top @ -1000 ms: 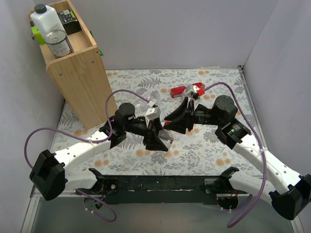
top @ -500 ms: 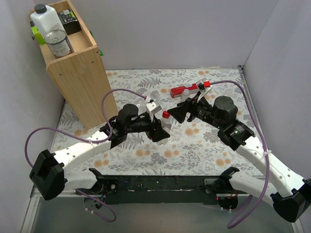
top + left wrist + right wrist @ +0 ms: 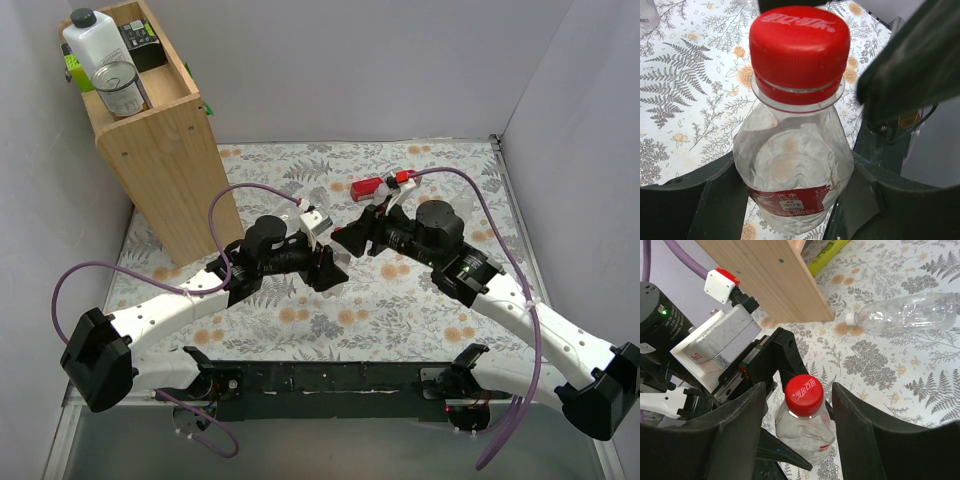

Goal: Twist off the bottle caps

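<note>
A clear bottle (image 3: 792,170) with a red label carries a red cap (image 3: 799,50). My left gripper (image 3: 790,200) is shut on the bottle's body, one finger on each side; in the top view it sits at mid-table (image 3: 325,268). My right gripper (image 3: 799,390) is open and straddles the red cap (image 3: 804,388), with a gap on each side. In the top view the right gripper (image 3: 350,232) covers the cap. One dark right finger (image 3: 910,65) shows beside the cap in the left wrist view.
A second clear bottle (image 3: 910,312), with a bare white neck, lies on the floral mat. A tall wooden shelf (image 3: 150,140) stands at the back left. A long red box (image 3: 368,187) lies behind the right gripper.
My right gripper has moved left and closed in over the red cap, which now sits between its open fingers. My left gripper keeps its hold on the bottle, now farther back.
</note>
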{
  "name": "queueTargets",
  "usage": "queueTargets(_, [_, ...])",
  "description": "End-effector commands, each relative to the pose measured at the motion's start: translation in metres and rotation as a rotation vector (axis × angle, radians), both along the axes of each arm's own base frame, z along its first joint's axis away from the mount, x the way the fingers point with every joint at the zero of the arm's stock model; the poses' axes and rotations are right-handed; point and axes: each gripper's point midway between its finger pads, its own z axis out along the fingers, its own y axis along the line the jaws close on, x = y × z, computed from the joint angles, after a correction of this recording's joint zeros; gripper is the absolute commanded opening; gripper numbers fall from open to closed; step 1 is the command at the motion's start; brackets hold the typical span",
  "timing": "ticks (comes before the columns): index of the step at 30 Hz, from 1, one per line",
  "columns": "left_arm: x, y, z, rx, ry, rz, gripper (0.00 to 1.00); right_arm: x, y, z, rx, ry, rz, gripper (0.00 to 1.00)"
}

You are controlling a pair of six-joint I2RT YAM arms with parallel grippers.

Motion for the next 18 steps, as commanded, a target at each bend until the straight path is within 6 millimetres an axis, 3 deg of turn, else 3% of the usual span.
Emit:
queueTargets(1, [0.004,-0.002,0.015,-0.015,-0.049,0.009,0.18,0.003,0.009,0.016,0.044,-0.027,-0.003,0.6])
queueTargets(6, [0.004,-0.002,0.015,-0.011,-0.049,0.008,0.18,0.001,0.013,0.02,0.053,-0.038,0.006,0.54])
queueTargets(12, [0.003,-0.003,0.014,-0.007,-0.054,0.005,0.18,0.002,0.014,0.015,0.049,-0.029,0.001,0.37])
queueTargets(16, [-0.003,-0.004,0.017,-0.018,-0.055,-0.02,0.18,0.003,0.011,0.01,0.038,-0.035,-0.011,0.08])
queueTargets(18, [-0.006,-0.005,0.02,-0.031,-0.057,-0.04,0.18,0.0,0.008,0.014,0.03,-0.074,0.002,0.01])
